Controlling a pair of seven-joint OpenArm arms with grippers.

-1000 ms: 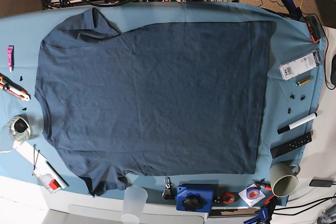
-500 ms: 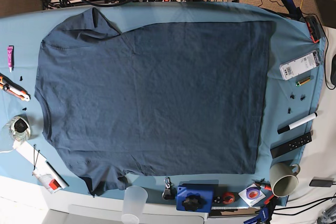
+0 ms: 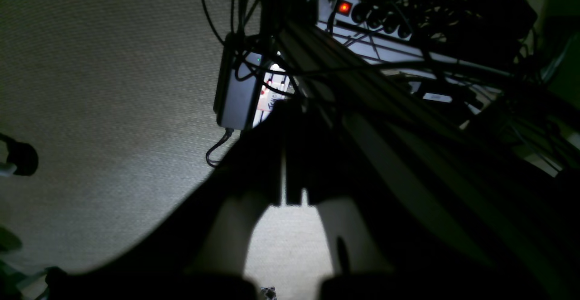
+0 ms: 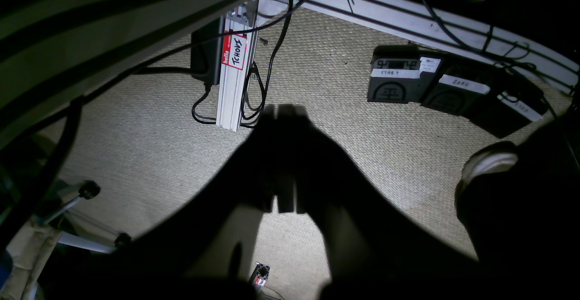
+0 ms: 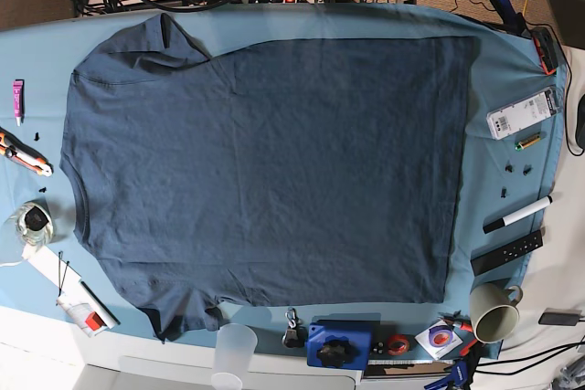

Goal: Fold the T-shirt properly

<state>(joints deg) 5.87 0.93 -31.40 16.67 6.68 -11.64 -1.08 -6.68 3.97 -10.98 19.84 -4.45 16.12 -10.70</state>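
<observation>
The dark navy T-shirt (image 5: 265, 171) lies spread flat on the light blue tablecloth (image 5: 507, 61), filling most of the base view. Its neck end is at the left and its straight hem at the right. One sleeve (image 5: 142, 43) points to the far left corner, the other (image 5: 183, 312) to the near left. Both arms show only in part, at the top edge of the base view. Both wrist cameras look down at the carpeted floor. The left gripper (image 3: 292, 107) is a dark silhouette with its fingers together, holding nothing. The right gripper (image 4: 278, 109) is likewise shut and empty.
Small items ring the shirt: a white mug (image 5: 494, 310), a clear cup (image 5: 233, 353), a blue box (image 5: 338, 344), a marker (image 5: 518, 215), a black remote (image 5: 507, 253), a white pack (image 5: 521, 114), a tape roll (image 5: 32, 223). Under the table are cables, a power strip (image 3: 367, 14) and foot pedals (image 4: 398, 82).
</observation>
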